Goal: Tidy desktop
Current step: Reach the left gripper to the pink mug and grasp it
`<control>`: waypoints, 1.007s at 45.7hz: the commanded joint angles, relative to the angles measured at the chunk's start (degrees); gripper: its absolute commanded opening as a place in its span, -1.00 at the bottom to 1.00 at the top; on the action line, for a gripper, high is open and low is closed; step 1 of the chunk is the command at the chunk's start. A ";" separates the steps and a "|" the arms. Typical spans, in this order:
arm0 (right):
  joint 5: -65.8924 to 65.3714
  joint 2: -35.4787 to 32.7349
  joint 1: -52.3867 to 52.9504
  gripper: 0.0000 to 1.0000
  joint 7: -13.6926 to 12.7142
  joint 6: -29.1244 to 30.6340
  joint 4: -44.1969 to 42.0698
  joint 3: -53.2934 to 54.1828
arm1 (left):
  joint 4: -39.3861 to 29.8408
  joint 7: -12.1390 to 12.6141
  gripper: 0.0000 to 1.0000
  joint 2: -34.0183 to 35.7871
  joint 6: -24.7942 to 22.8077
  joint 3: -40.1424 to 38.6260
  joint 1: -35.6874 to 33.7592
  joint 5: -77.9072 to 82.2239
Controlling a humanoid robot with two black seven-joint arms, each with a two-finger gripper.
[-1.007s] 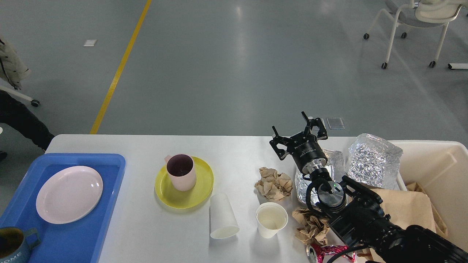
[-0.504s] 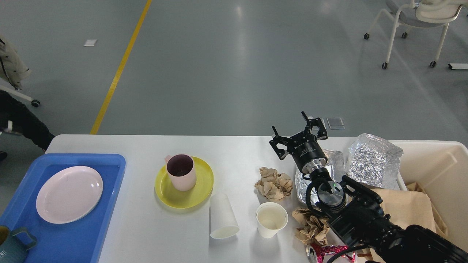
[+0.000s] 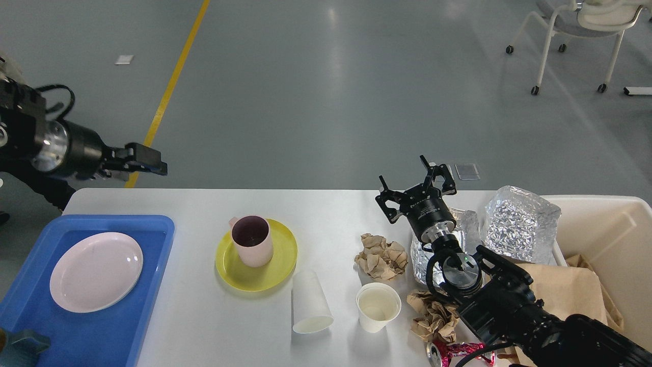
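The white surface (image 3: 326, 204) spreads across the lower half of the view, under both my arms. My right pincer (image 3: 415, 186) is held above its far edge, and its two fingers stand clearly apart with nothing between them. My left pincer (image 3: 145, 162) comes in from the left, above the far left corner of the surface; it looks dark and narrow from here, and I cannot tell if its fingers are apart or together. On the left part of the surface lies a blue tray (image 3: 147, 285), and a pale pink plate (image 3: 96, 271) lies in it; a blue-grey mug (image 3: 20, 347) is half cut by the bottom edge. Near the middle is a yellow plate (image 3: 277, 265) with a pink cup (image 3: 251, 239) standing upright on it. Just in front of it a white paper cup (image 3: 309, 302) lies on its side, and beside it another paper cup (image 3: 377, 307) stands upright. Two balls of crumpled brown paper (image 3: 382, 256) (image 3: 433, 316) lie near my right arm, with crumpled foil (image 3: 519, 224) behind it and a crushed red can (image 3: 456, 351) at the near edge. A cream bin (image 3: 611, 224) stands at the right end, with brown paper inside.
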 commanded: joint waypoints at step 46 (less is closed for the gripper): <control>-0.01 0.01 0.00 1.00 0.00 -0.01 0.03 -0.01 | 9.40 8.57 0.59 -29.02 28.33 4.57 15.39 -8.17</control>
